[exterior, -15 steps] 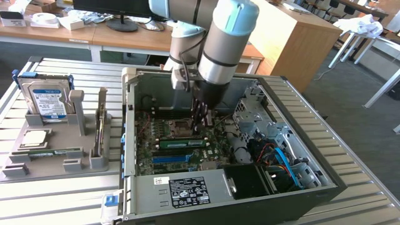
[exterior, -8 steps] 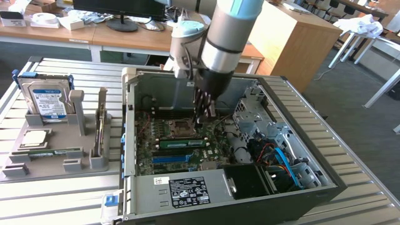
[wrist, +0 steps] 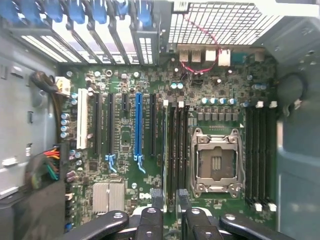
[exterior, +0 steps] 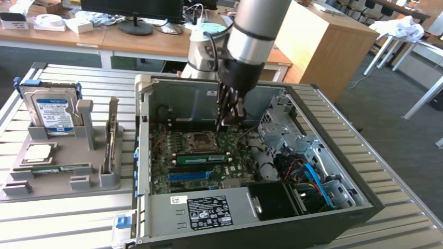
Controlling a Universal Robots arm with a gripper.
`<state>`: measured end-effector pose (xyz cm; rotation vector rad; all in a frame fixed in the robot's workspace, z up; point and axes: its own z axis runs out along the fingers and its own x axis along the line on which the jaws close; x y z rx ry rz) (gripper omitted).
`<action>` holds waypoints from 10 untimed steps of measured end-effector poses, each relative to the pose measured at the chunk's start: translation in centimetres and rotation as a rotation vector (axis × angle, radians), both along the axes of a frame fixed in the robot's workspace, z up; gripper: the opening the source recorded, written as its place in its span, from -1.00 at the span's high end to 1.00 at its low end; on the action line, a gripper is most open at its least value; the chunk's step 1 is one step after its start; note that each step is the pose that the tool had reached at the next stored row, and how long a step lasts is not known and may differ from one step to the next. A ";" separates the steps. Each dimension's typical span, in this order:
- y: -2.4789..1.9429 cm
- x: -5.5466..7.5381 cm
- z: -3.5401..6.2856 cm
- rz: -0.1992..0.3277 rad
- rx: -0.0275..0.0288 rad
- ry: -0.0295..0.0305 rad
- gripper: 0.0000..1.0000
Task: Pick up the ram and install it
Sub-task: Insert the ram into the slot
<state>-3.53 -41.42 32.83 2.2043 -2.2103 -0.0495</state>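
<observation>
Since the ram (exterior: 201, 158) stands on edge in a memory slot just beside the processor socket (exterior: 204, 139), on the side toward the blue expansion slot (exterior: 190, 175), the install looks largely done (whether its latches are home I cannot tell). The gripper (exterior: 223, 124) hangs over the motherboard inside the open computer case (exterior: 143, 135), near the socket. In the wrist view its fingers (wrist: 156, 200) are a narrow gap apart with nothing clamped between them. They line up with the run of the slots, which I judge suits handling so thin a stick. Crowding is the concern: the drive cage (exterior: 277, 129) and loose cables (exterior: 312, 176) sit close on the exterior view's right, with the case wall behind. On the bench (exterior: 69, 223), well apart from the case, a grey holder (exterior: 62, 181) keeps a hard drive (exterior: 52, 111), a processor chip (exterior: 38, 152) and another green stick (exterior: 52, 168).
</observation>
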 end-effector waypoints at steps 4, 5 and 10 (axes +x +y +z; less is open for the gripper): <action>0.00 0.0 1.29 0.000 -0.0007 0.0001 0.51; 0.00 0.0 1.59 0.000 -0.0008 0.0001 0.51; 0.00 0.0 2.71 0.000 -0.0009 0.0000 0.51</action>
